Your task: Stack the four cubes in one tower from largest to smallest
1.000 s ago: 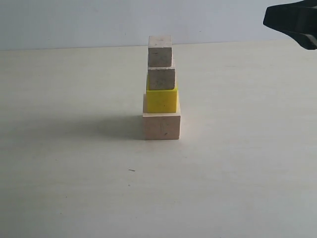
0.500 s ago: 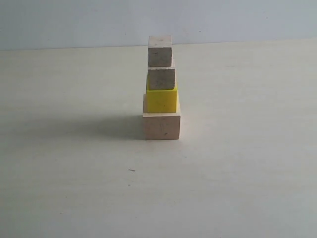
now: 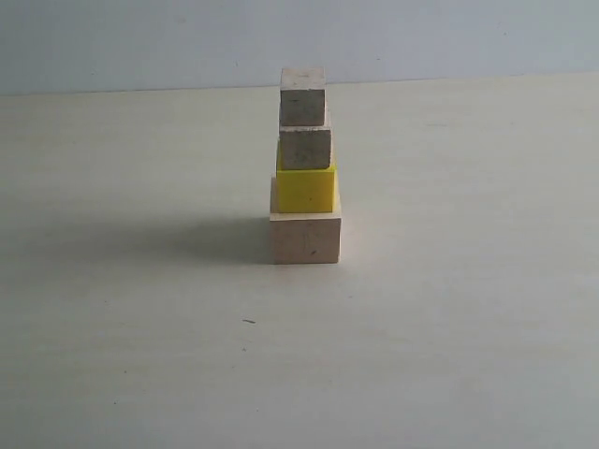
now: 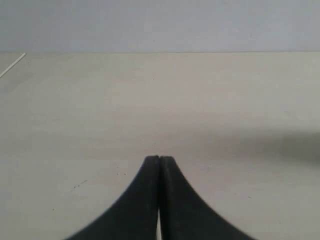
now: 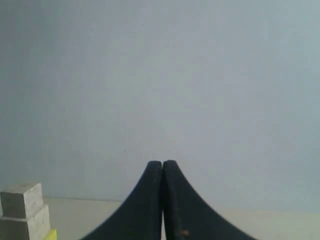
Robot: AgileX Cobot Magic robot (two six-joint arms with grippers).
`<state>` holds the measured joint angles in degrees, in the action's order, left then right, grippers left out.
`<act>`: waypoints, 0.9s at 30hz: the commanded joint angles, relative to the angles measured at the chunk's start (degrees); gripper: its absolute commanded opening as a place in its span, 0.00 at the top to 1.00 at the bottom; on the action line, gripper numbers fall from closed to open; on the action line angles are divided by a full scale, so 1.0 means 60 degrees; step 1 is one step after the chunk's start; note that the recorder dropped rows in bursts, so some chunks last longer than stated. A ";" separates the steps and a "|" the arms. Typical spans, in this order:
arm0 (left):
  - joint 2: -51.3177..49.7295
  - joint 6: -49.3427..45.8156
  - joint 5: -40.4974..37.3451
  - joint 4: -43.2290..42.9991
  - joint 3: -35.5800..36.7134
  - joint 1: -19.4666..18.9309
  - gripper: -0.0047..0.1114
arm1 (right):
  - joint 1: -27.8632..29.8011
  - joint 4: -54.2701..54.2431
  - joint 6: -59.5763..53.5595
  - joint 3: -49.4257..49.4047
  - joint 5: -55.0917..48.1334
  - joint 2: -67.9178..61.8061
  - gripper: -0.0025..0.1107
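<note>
One tower stands mid-table in the exterior view: the large bare-wood cube [image 3: 305,238] at the bottom, the yellow cube [image 3: 305,189] on it, a small wood cube [image 3: 305,148] above, and the smallest wood cube [image 3: 302,95] on top. The right wrist view catches the two top cubes, the smallest wood cube [image 5: 21,200] over the small wood cube [image 5: 26,225], and a yellow corner [image 5: 51,234]. My right gripper [image 5: 162,163] is shut and empty, held high and apart from the tower. My left gripper [image 4: 159,158] is shut and empty over bare table. Neither gripper shows in the exterior view.
The pale table [image 3: 449,327] stretches on all sides of the tower, with a small dark speck [image 3: 249,321] in front of it. A plain light wall [image 3: 140,42] runs behind the table's far edge.
One second ago the right arm showed as a dark shape at the exterior view's top right corner; it has since left that view. The tower has not moved.
</note>
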<state>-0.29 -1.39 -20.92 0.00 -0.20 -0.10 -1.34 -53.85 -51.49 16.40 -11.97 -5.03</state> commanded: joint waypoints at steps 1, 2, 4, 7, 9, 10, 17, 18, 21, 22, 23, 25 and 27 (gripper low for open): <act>0.0049 -0.0010 0.0081 0.0000 0.0033 0.0016 0.96 | 0.0070 0.1012 0.0963 -0.0567 0.0451 0.0036 0.98; 0.0049 -0.0010 0.0081 0.0000 0.0033 0.0016 0.96 | 0.0070 0.1713 0.1783 -0.0666 0.0477 0.0036 0.98; 0.0049 -0.0010 0.0081 0.0000 0.0033 0.0016 0.96 | 0.0070 0.3768 0.3788 -0.0894 0.0494 0.0036 0.98; 0.0049 -0.0010 0.0081 0.0000 0.0033 0.0016 0.96 | 0.0070 0.6240 0.6398 -0.1204 0.0427 0.0036 0.98; 0.0049 -0.0010 0.0081 0.0000 0.0033 0.0016 0.96 | 0.0070 0.7096 0.7318 -0.1383 0.0363 0.0036 0.98; 0.0049 -0.0010 0.0081 0.0000 0.0033 0.0016 0.96 | 0.0070 0.7191 0.7378 -0.1503 0.0339 0.0036 0.98; 0.0049 -0.0010 0.0081 0.0000 0.0033 0.0016 0.96 | 0.0070 0.7255 0.7361 -0.2596 0.0303 0.0572 0.98; 0.0049 -0.0010 0.0081 0.0000 0.0033 0.0016 0.96 | 0.0070 0.7236 0.7361 -0.2723 0.0276 0.0633 0.98; 0.0049 -0.0010 0.0081 0.0000 0.0033 0.0016 0.96 | 0.0070 0.7236 0.7378 -0.2734 -0.0064 0.0771 0.98; 0.0049 -0.0010 0.0081 0.0000 0.0033 0.0016 0.96 | 0.0070 0.7236 0.7361 -0.2734 -0.0463 0.0771 0.98; 0.0049 -0.0010 0.0081 0.0000 0.0033 0.0016 0.96 | 0.0070 0.7236 0.7332 -0.2734 -0.0630 0.0771 0.98; 0.0049 -0.0010 0.0081 0.0000 0.0033 0.0016 0.96 | 0.0070 0.7300 0.7332 -0.2734 -0.0722 0.0797 0.98; 0.0049 -0.0010 0.0081 0.0000 0.0033 0.0016 0.96 | 0.0070 0.7347 0.7332 -0.2734 -0.0722 0.0838 0.98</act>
<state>-0.29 -1.39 -20.92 0.00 -0.20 -0.10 -1.34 -10.78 -7.68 0.30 -15.83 -0.54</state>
